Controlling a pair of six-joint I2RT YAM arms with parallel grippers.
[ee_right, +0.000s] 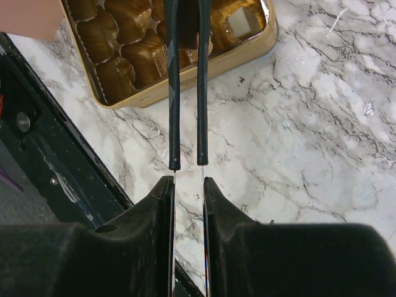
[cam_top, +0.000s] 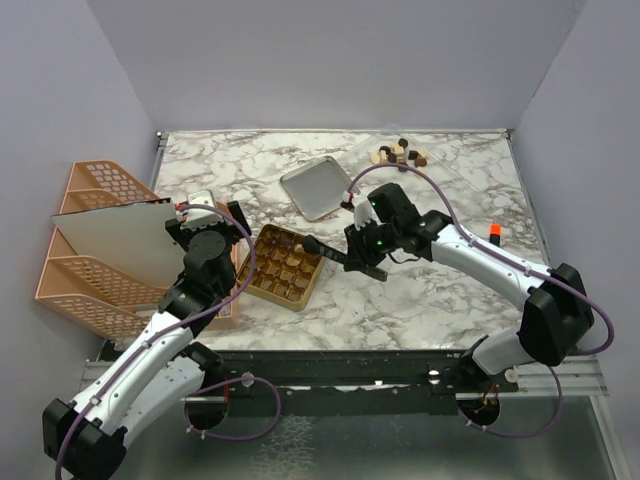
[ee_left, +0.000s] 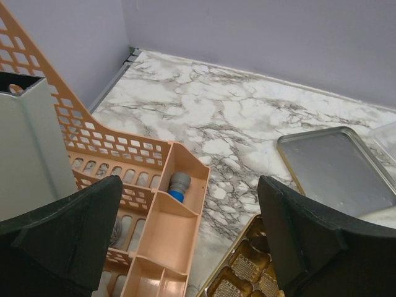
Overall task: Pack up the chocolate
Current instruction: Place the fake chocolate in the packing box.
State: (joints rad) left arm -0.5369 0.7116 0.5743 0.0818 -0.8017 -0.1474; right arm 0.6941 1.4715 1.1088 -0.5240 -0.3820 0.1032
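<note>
- Golden tray (cam_top: 290,280) ahead: squeezing black tongs (ee_right: 174,93) in right gripper (ee_right: 189,185), reaching over compartments for finer placing.
- Working from chocolate (cam_top: 400,154) heaped well beyond tray's far right.
- Holding left gripper (ee_left: 189,204) spread wide, just left of tray, clear.

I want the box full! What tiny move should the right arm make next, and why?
Probably dip the thin black tongs into an empty cup of the golden gridded tray; the right gripper holds them over it, tips hidden.

Chocolate (cam_top: 400,153) well behind compartment tray (cam_top: 272,296)
</note>
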